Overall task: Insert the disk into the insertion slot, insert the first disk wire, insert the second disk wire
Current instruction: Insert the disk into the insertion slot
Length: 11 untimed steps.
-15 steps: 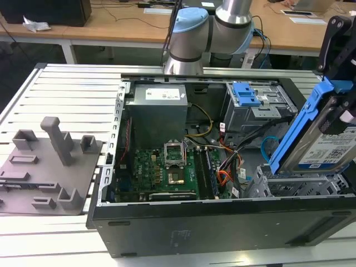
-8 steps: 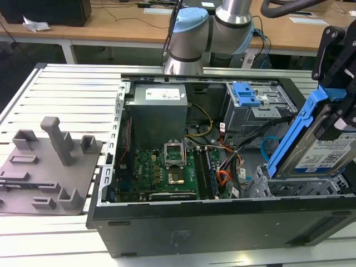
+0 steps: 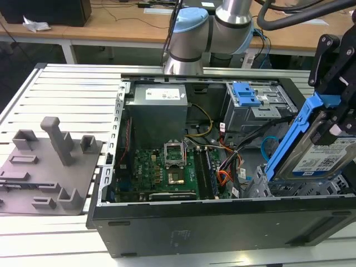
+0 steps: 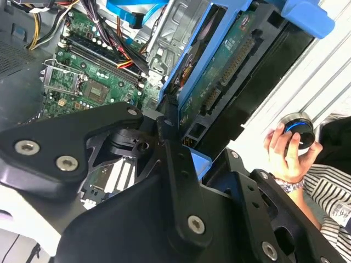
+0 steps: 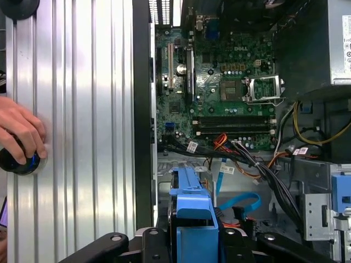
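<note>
Clamped by the gripper (image 4: 197,139), the disk (image 3: 320,156) is held tilted just above the insertion slot (image 3: 261,186) at the exterior view's right, not yet seated. The second disk wire (image 3: 267,146) and the first disk wire (image 3: 224,177) are left loose inside the computer case (image 3: 222,222); all three steps are judged outstanding.

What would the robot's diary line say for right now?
end effector: shut on disk | disk pose: tilted, above open computer case | second disk wire: lying inside case

The disk (image 3: 318,158) is silvery metal framed in glossy blue plastic; the table (image 3: 67,89) is ribbed, matt metal.
</note>
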{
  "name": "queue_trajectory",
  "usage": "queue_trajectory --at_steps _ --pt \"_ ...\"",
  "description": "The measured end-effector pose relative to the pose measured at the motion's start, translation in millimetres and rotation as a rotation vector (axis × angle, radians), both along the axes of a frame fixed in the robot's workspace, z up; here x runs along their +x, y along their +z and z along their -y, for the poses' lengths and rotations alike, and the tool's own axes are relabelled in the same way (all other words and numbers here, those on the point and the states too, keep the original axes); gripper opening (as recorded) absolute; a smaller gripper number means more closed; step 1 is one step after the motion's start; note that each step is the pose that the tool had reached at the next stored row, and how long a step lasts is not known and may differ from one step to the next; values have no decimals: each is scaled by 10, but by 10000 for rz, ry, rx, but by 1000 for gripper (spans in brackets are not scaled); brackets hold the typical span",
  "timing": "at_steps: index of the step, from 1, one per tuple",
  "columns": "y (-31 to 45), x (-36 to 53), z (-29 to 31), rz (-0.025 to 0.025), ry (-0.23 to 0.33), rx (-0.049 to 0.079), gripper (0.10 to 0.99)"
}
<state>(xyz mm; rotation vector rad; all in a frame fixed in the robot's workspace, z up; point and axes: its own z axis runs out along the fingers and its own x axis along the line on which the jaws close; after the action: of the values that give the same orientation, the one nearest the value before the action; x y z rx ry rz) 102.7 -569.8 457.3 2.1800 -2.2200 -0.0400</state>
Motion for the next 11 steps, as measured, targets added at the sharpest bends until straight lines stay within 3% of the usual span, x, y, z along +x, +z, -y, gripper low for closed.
queue_trajectory --at_steps 11 --pt "-88 12 -3 0 0 3 365"
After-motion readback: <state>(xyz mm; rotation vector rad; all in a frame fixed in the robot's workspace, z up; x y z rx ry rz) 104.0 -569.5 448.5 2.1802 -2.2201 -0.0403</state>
